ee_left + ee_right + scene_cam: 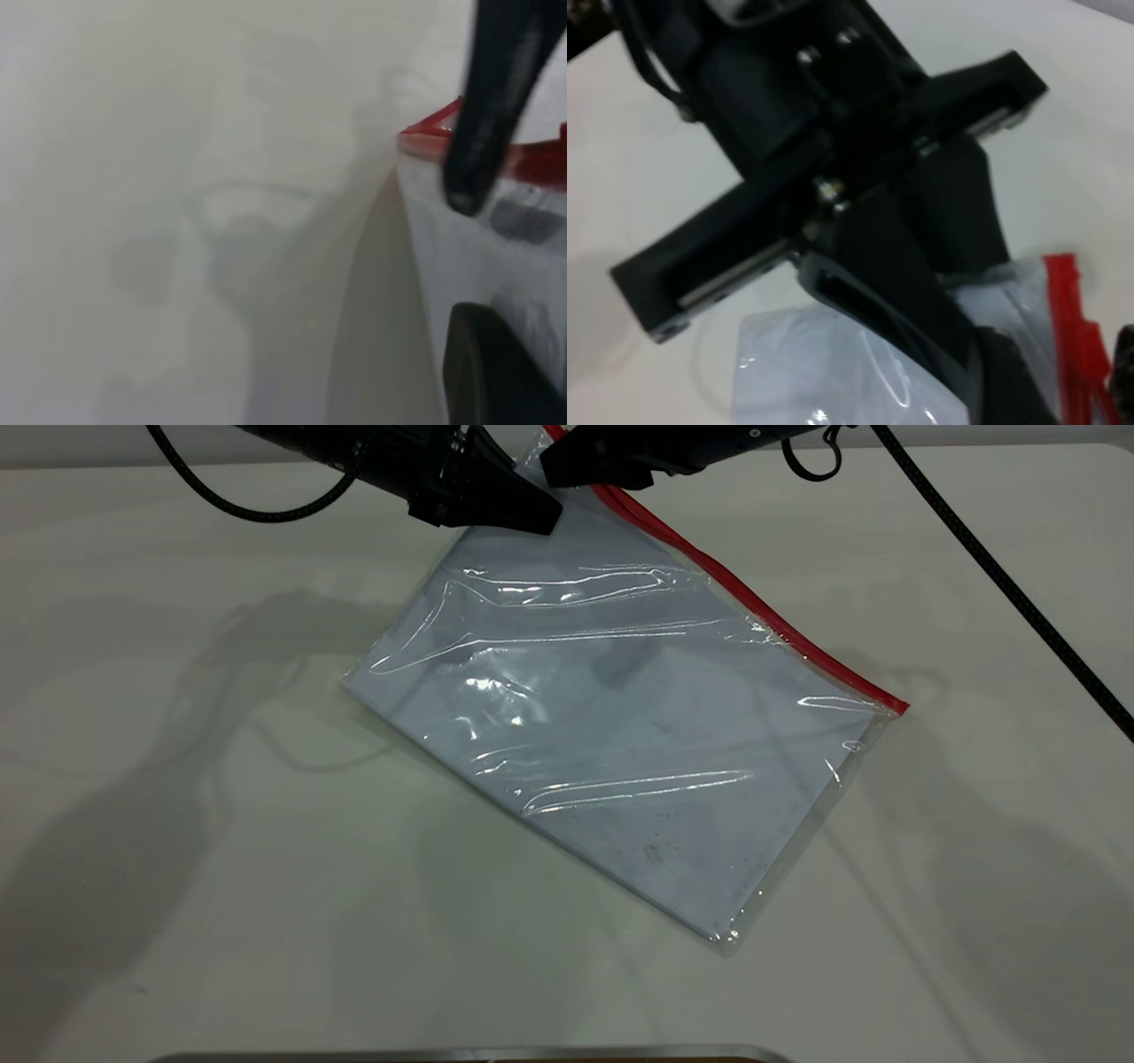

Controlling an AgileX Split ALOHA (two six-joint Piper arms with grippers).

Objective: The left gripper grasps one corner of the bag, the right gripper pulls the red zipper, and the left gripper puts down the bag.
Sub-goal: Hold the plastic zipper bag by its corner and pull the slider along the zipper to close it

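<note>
The bag [602, 726] is a clear pouch with pale sheets inside. It lies slanted on the white table with its far corner raised. The red zipper [753, 602] runs along its right long edge. My left gripper [540, 514], with wedge jaws, is shut on the raised far corner. In the left wrist view its jaws [456, 257] stand over the bag [425, 230] beside the zipper end [532, 164]. My right gripper [576, 469] sits right against the zipper's far end. The right wrist view shows the left gripper's body [859, 177], the bag [833, 372] and the zipper [1067, 301].
The white table [177, 824] stretches around the bag on all sides. A black braided cable [1001, 576] trails from the right arm across the right side. A grey metal edge [461, 1054] shows at the front.
</note>
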